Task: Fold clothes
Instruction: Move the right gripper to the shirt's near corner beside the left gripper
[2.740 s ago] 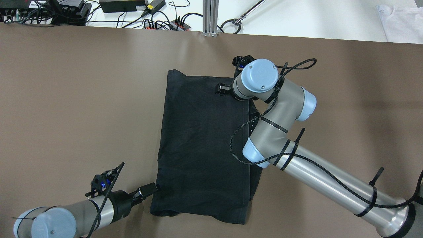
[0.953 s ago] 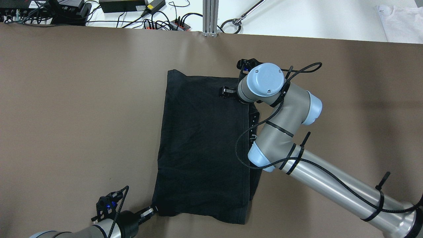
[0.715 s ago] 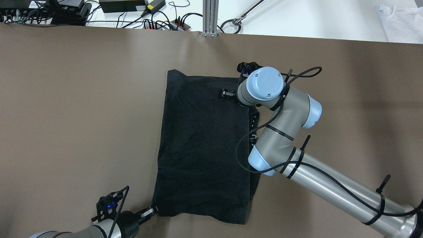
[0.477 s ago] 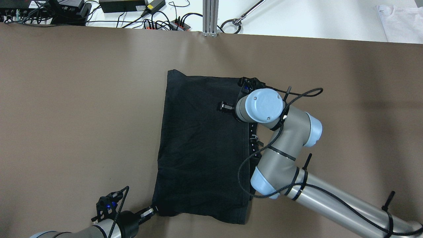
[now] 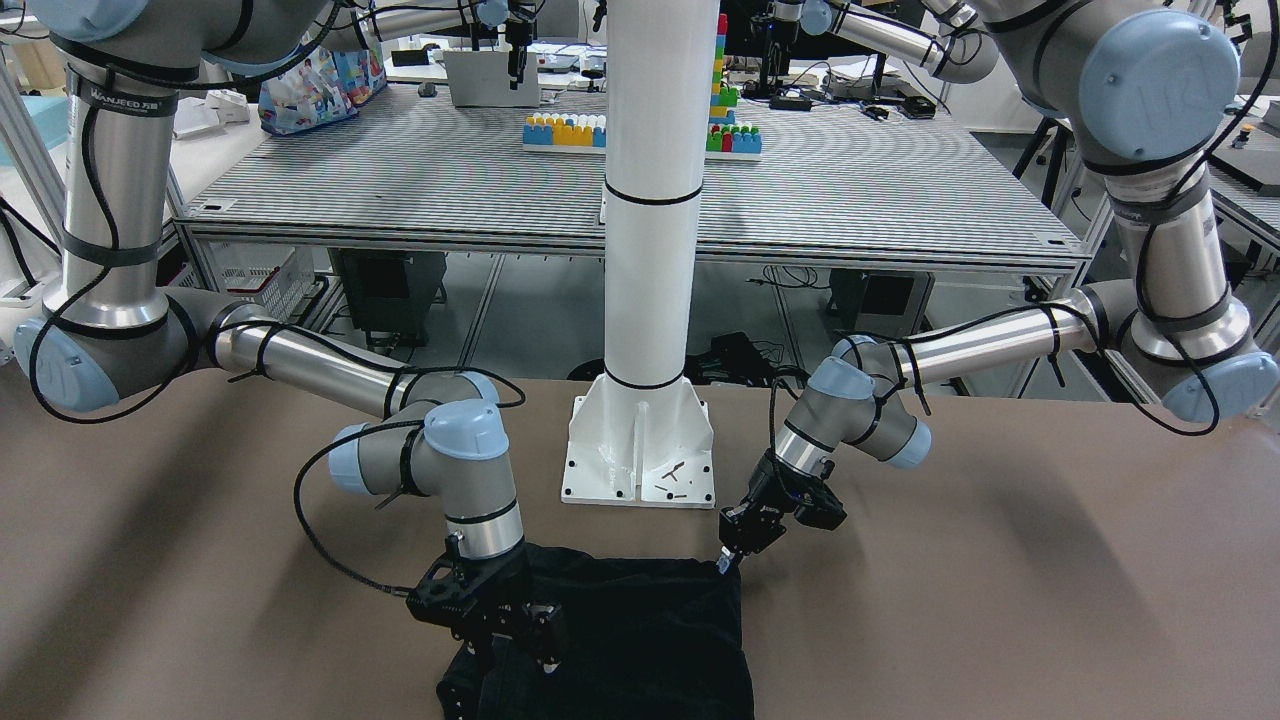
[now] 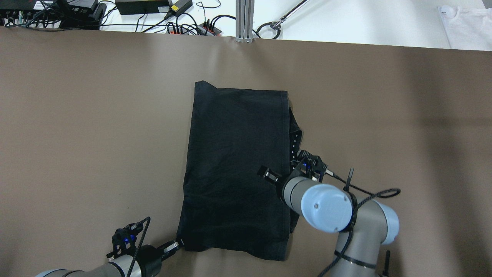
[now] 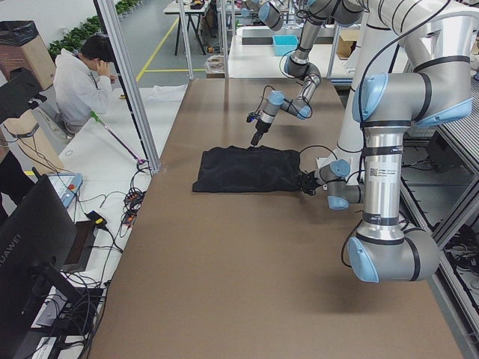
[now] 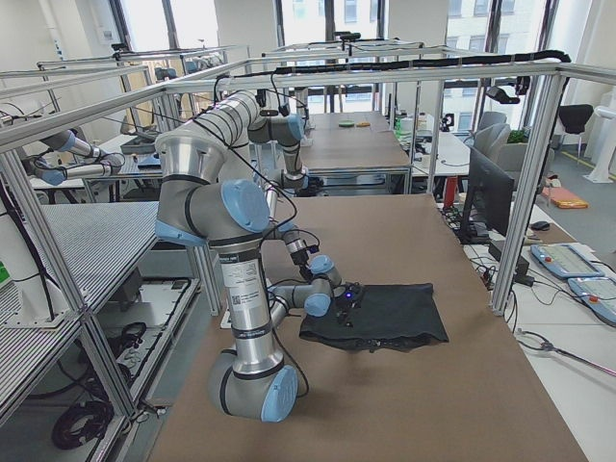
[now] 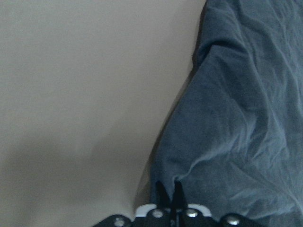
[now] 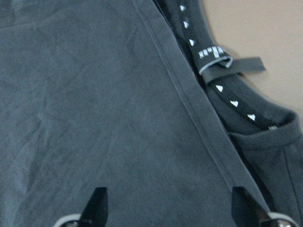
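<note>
The black cloth (image 6: pixel 234 169) lies flat on the brown table, long side running away from me; it also shows in the front view (image 5: pixel 640 640). A collar with white heart tape (image 10: pixel 215 56) peeks out along its right edge. My left gripper (image 6: pixel 177 244) is shut on the cloth's near left corner, its fingers pinched together in the left wrist view (image 9: pixel 169 194). My right gripper (image 6: pixel 269 176) hangs over the cloth's right part, just inside the hem. Its fingers (image 10: pixel 97 203) stand wide apart above the fabric and hold nothing.
The white pole's base plate (image 5: pixel 640 450) stands just behind the cloth's near edge. Cables and power strips (image 6: pixel 184 27), an aluminium post (image 6: pixel 244 19) and a white garment (image 6: pixel 467 25) lie past the table's far edge. A person (image 7: pixel 86 82) sits beyond it.
My right arm has drawn back from the cloth's far right corner toward me along its right edge. My left gripper moved to the near left corner and has stayed there.
</note>
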Controlling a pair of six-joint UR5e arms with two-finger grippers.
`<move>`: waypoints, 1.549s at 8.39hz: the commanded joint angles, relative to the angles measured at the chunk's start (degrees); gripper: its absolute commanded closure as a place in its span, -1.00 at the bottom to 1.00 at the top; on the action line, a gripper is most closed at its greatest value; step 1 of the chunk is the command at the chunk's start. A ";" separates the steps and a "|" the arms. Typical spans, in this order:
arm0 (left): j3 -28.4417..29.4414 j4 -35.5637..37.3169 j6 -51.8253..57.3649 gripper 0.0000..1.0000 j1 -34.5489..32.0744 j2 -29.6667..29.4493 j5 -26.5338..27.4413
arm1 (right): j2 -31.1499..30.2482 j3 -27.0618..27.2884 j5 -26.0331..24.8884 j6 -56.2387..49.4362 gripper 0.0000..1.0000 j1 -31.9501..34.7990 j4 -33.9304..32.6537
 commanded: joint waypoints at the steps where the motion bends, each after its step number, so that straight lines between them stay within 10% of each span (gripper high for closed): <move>1: 0.53 0.15 0.01 1.00 0.05 -0.43 0.41 | -5.06 3.13 -9.98 9.85 -0.86 -8.84 0.03; 8: 1.76 0.15 0.10 1.00 0.05 -1.31 0.41 | -10.79 6.21 -15.18 14.88 -0.76 -15.71 0.03; 13: 1.77 0.15 0.10 1.00 0.05 -1.31 0.50 | -10.79 4.81 -15.36 18.04 -0.34 -15.89 -0.05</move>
